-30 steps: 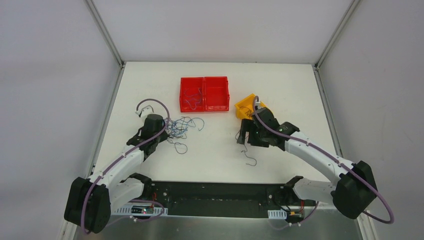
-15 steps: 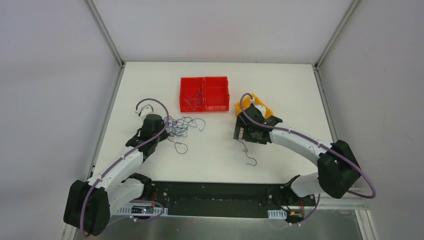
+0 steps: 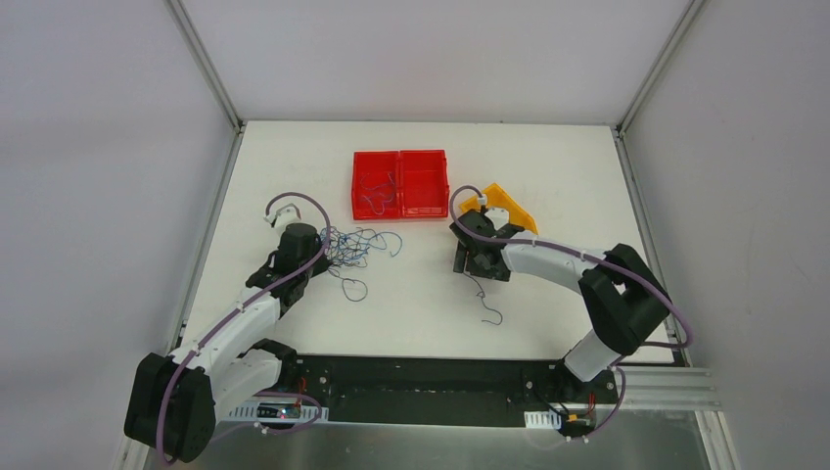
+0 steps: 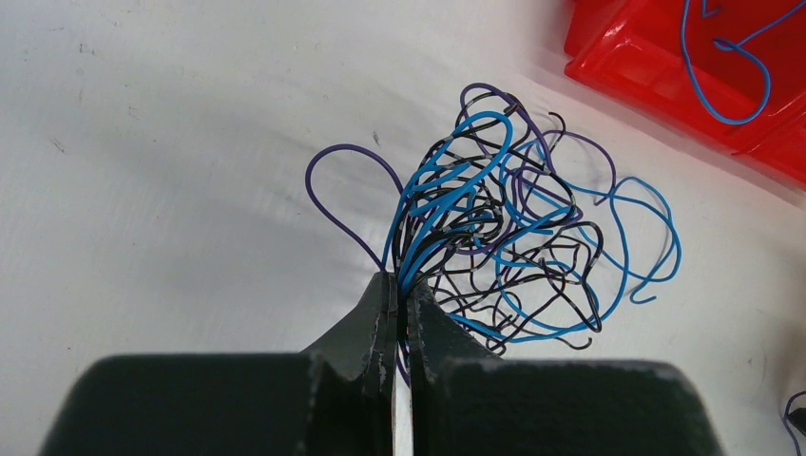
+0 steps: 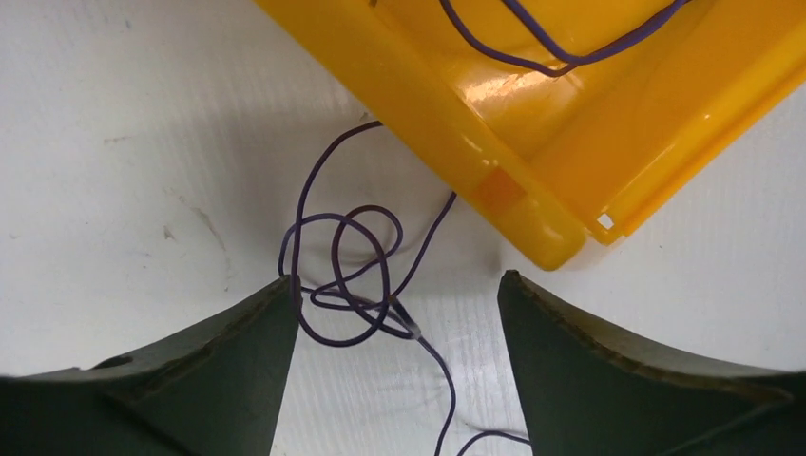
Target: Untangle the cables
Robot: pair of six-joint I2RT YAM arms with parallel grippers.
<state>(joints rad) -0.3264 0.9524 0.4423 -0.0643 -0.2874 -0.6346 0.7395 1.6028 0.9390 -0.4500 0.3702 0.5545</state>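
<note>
A tangle of thin blue, purple and black cables (image 4: 513,237) lies left of centre on the table (image 3: 352,247). My left gripper (image 4: 400,290) is shut on a bunch of its strands at the tangle's left edge (image 3: 311,245). My right gripper (image 5: 399,290) is open, its fingers on either side of a loose purple cable (image 5: 356,266) curled on the table, beside the yellow bin (image 5: 532,104). That cable trails toward the front in the top view (image 3: 484,299). Another purple cable lies in the yellow bin (image 5: 551,47). Blue cables lie in the red bin (image 3: 377,191).
The red two-compartment bin (image 3: 436,176) stands at the back centre. The yellow bin (image 3: 509,204) sits to its right, just behind my right gripper (image 3: 478,257). A single purple cable (image 3: 352,289) lies in front of the tangle.
My right arm has swung left and its elbow has folded in; the gripper has moved down beside the yellow bin. My left gripper has stayed on the tangle.
</note>
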